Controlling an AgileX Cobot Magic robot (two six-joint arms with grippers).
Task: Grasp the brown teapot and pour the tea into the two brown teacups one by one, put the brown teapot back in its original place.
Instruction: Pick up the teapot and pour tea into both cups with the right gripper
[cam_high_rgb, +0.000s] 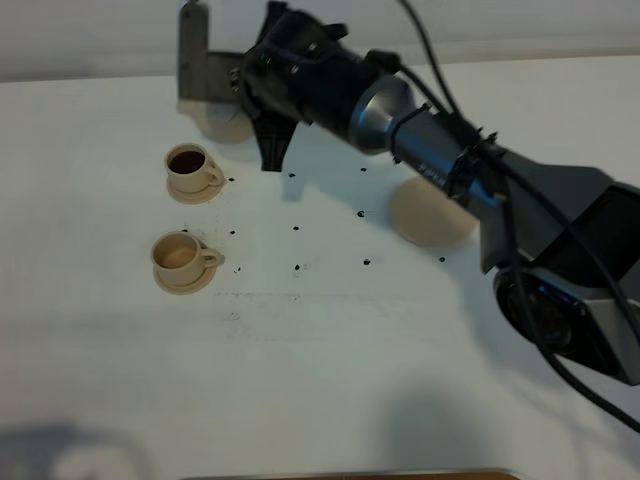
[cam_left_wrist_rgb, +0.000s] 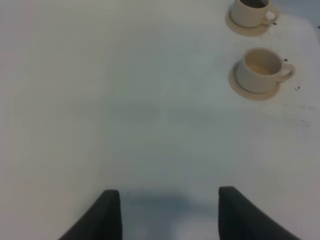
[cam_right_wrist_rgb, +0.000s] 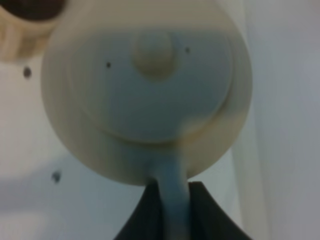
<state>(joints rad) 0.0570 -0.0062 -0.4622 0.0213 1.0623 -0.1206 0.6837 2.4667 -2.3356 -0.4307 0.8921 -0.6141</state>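
My right gripper (cam_high_rgb: 262, 140) reaches across to the far left and is shut on the loop handle (cam_right_wrist_rgb: 172, 195) of the brown teapot (cam_right_wrist_rgb: 150, 95). The wrist view looks down on its knobbed lid. In the exterior view only a pale part of the teapot (cam_high_rgb: 228, 125) shows under the arm, just behind the far teacup (cam_high_rgb: 192, 168), which holds dark tea. The near teacup (cam_high_rgb: 180, 258) on its saucer looks pale inside. Both cups also show in the left wrist view, far (cam_left_wrist_rgb: 250, 12) and near (cam_left_wrist_rgb: 260, 70). The wide saucer (cam_high_rgb: 432, 212) lies bare at mid-right. My left gripper (cam_left_wrist_rgb: 170, 200) is open and empty.
Several small black marks (cam_high_rgb: 296, 229) dot the white table between the cups and the wide saucer. The grey upright shape (cam_high_rgb: 195, 60) above the teapot is part of the right gripper. The right arm (cam_high_rgb: 450, 170) spans the upper right.
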